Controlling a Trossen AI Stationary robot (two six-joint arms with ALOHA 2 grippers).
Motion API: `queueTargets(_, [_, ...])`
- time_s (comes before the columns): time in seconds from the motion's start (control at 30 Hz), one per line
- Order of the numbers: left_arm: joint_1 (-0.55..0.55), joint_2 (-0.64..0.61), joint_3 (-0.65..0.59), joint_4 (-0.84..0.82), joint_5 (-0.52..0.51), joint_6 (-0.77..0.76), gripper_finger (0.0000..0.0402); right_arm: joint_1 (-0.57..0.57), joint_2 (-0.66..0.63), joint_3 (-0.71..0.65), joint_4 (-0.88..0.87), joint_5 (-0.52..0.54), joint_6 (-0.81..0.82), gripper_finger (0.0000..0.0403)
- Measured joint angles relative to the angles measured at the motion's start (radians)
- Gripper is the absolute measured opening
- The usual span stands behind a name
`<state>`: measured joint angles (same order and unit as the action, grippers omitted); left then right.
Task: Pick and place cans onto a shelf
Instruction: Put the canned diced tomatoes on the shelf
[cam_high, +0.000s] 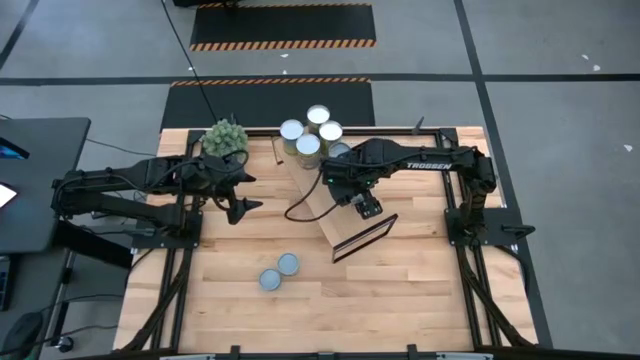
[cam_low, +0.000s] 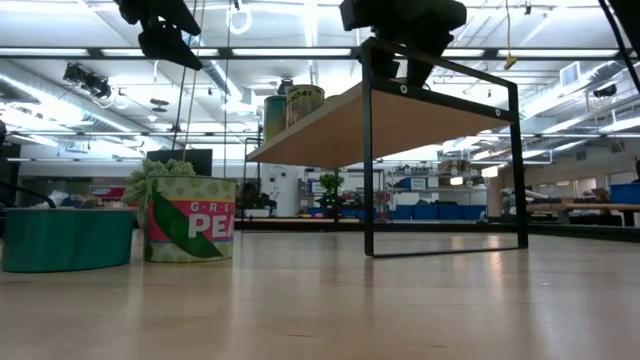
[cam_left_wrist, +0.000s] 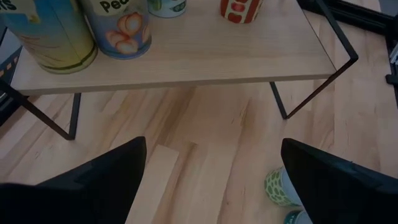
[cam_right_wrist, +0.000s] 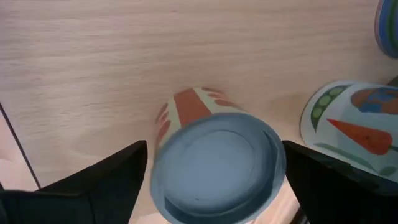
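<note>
The light-wood shelf (cam_high: 345, 205) on its dark frame lies slantwise at mid-table. Several cans (cam_high: 308, 145) stand at its far end and show in the left wrist view (cam_left_wrist: 118, 25). My right gripper (cam_right_wrist: 214, 180) is open and points down over a red-labelled can (cam_right_wrist: 214, 165) that stands upright on the shelf top. Its fingers stand on either side of that can. Two more cans (cam_high: 279, 271) stand on the table near the front, a teal one (cam_low: 65, 238) and a green pea one (cam_low: 190, 220). My left gripper (cam_high: 240, 205) is open and empty, left of the shelf above the table.
A green spiky plant ball (cam_high: 225, 137) sits at the table's far left, by the left arm. A dark cable (cam_high: 300, 210) loops from the right arm's wrist over the shelf. A peas-and-carrot can (cam_right_wrist: 348, 124) stands close beside the red-labelled one. Bare tabletop (cam_high: 400, 300) lies toward the near right.
</note>
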<state>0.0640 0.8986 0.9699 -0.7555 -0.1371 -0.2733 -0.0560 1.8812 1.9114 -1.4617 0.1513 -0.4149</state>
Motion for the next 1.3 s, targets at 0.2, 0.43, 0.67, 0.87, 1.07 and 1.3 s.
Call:
queueTargets(0.2, [0.000, 0.000, 0.000, 0.000, 0.000, 0.000, 0.0377, 0.038, 0.000, 0.000, -0.017, 0.081, 0.004, 0.0374])
queueTargets(0.43, [0.000, 0.000, 0.000, 0.000, 0.000, 0.000, 0.0377, 0.051, 0.000, 0.000, 0.003, 0.122, 0.025, 0.0374])
queueTargets(0.67, [0.000, 0.000, 0.000, 0.000, 0.000, -0.003, 0.0377, 0.066, -0.001, 0.000, 0.010, 0.243, 0.053, 0.0373])
queueTargets(0.87, [0.000, 0.000, 0.000, 0.000, 0.000, -0.003, 0.0377, 0.076, -0.001, 0.000, 0.013, 0.294, 0.053, 0.0373])
queueTargets(1.07, [0.000, 0.000, 0.000, 0.000, 0.000, -0.003, 0.0377, 0.076, -0.001, 0.000, 0.018, 0.333, 0.054, 0.0373])
queueTargets(1.3, [0.000, 0.000, 0.000, -0.001, 0.001, -0.003, 0.0377, 0.074, -0.001, 0.000, 0.020, 0.385, 0.054, 0.0373])
